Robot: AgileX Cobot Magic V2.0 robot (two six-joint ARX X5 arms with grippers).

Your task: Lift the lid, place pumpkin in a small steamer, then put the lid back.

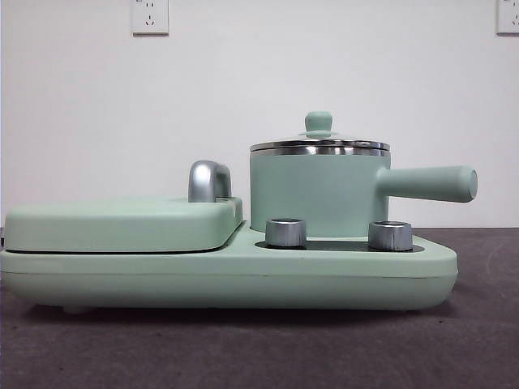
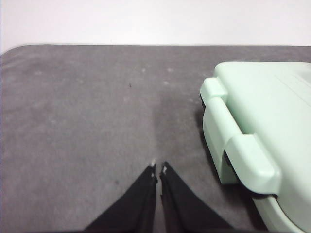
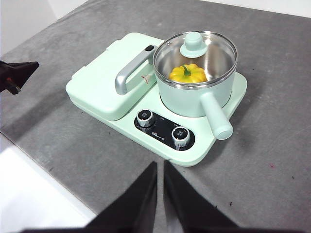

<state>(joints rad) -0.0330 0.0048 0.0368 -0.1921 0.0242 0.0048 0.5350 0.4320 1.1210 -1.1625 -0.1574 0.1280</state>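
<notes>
The small steamer [image 1: 318, 194] [image 3: 194, 94] stands on the mint-green cooker, its long handle [image 1: 430, 183] sticking out to one side. The glass lid [image 1: 319, 144] [image 3: 195, 53] with its mint knob sits closed on the pot. Through the glass, in the right wrist view, the yellow-orange pumpkin [image 3: 188, 74] lies inside the pot. My right gripper [image 3: 160, 167] is shut and empty, high above and in front of the cooker. My left gripper [image 2: 158, 167] is shut and empty over bare grey mat beside the cooker's end; it also shows in the right wrist view [image 3: 17, 73].
The flat griddle cover [image 1: 122, 223] [image 3: 112, 80] with a chrome handle [image 1: 208, 181] [image 3: 130, 70] fills the cooker's other half. Two chrome knobs [image 1: 285, 232] [image 1: 390, 236] stand at the front. The grey mat's edge [image 3: 43, 165] lies near the right gripper.
</notes>
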